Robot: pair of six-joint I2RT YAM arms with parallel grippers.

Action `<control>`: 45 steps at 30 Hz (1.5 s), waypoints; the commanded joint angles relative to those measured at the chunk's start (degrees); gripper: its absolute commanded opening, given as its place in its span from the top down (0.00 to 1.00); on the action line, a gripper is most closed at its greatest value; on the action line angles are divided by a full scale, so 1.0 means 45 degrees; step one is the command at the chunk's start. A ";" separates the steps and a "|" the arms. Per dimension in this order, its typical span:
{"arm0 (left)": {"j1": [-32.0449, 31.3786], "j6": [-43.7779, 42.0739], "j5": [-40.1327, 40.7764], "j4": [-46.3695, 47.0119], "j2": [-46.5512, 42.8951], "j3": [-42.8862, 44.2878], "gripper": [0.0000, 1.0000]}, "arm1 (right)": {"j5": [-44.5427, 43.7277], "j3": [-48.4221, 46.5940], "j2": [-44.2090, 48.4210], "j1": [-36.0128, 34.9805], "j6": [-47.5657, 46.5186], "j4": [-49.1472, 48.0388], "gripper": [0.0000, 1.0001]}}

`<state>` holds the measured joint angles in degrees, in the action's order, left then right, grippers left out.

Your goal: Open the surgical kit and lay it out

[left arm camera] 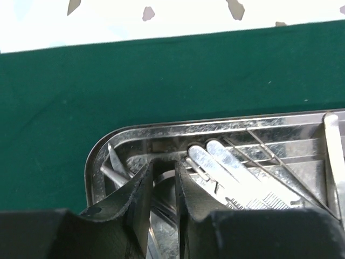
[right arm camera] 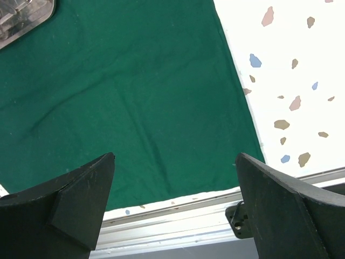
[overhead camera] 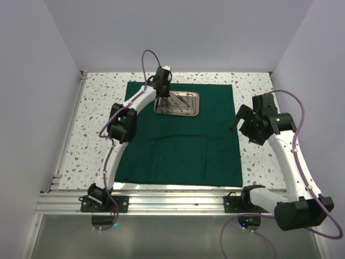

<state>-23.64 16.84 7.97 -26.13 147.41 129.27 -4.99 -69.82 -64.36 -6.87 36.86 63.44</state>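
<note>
The dark green cloth (overhead camera: 178,151) lies unfolded and flat on the table. The steel tray (overhead camera: 197,103) sits on its far half with slim silver instruments inside. My left gripper (overhead camera: 163,100) reaches down into the tray's left end. In the left wrist view its jaws (left arm camera: 164,164) stand a narrow gap apart, with a curved silver piece between them; I cannot tell if the pads touch it. Flat tweezers (left arm camera: 232,172) lie just right of the fingers, inside the tray rim (left arm camera: 108,140). My right gripper (overhead camera: 243,116) hangs wide open and empty (right arm camera: 175,162) over the cloth's right edge.
Speckled white tabletop (overhead camera: 259,86) borders the cloth on all sides. An aluminium rail (overhead camera: 172,197) runs along the near edge, also seen as the rail (right arm camera: 178,226) below the right fingers. White walls close in the left, right and back. A tray corner (right arm camera: 27,16) shows at upper left.
</note>
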 commanded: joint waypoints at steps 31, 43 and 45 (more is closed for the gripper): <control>-0.0255 0.2507 0.1199 -0.0931 -0.1295 -0.1561 0.40 | 0.0368 0.0438 -0.0112 -0.0035 -0.1238 -0.0290 0.02; -0.0196 0.2586 0.0750 -0.1088 0.0774 0.0783 0.53 | 0.0368 0.0302 -0.0424 -0.0035 -0.1629 -0.0094 0.02; -0.0216 0.2586 0.0730 -0.1108 0.0893 0.0862 0.62 | 0.0348 0.0243 -0.0522 -0.0035 -0.1668 -0.0113 0.02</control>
<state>-24.77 27.59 13.08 -29.30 148.44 131.26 -3.49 -67.46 -65.78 -6.85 31.18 62.22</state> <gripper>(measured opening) 0.415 0.985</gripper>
